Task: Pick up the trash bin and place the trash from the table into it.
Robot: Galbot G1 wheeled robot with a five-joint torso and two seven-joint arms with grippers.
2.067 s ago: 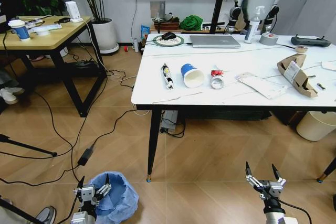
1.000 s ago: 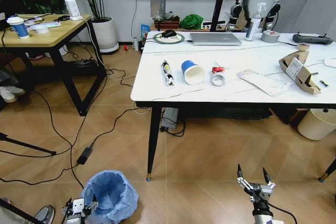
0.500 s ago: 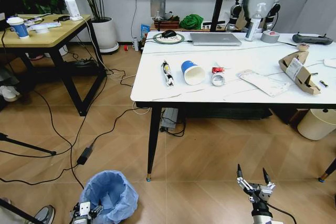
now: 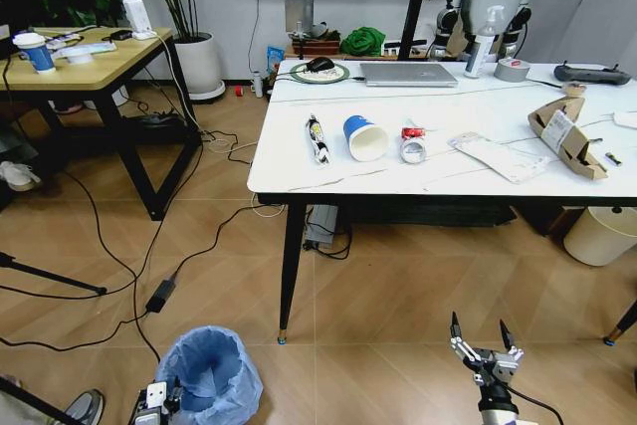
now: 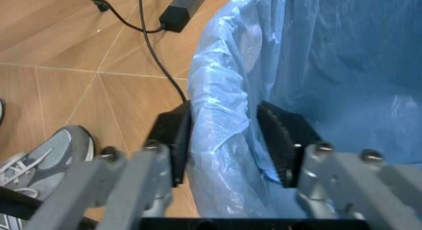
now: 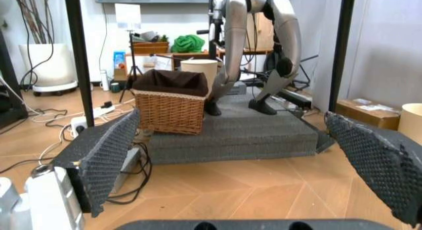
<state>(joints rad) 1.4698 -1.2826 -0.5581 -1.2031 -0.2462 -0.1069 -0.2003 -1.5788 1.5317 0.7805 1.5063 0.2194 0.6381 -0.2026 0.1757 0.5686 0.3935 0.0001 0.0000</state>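
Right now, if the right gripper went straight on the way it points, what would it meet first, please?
Probably the grey foam platform beside the wicker basket, though depth is unclear; the open right gripper has bare floor before that.

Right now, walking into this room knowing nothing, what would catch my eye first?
Probably the trash bin with its crinkly blue bag, low on the floor, its rim between the left gripper fingers. Next, the litter strewn across the white marble-look table: a tipped blue-white paper cup and a torn cardboard box. The right gripper hangs open above the floor.

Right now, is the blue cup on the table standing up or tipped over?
Tipped over. The cup lies on its side on the table, its white open mouth facing the camera.
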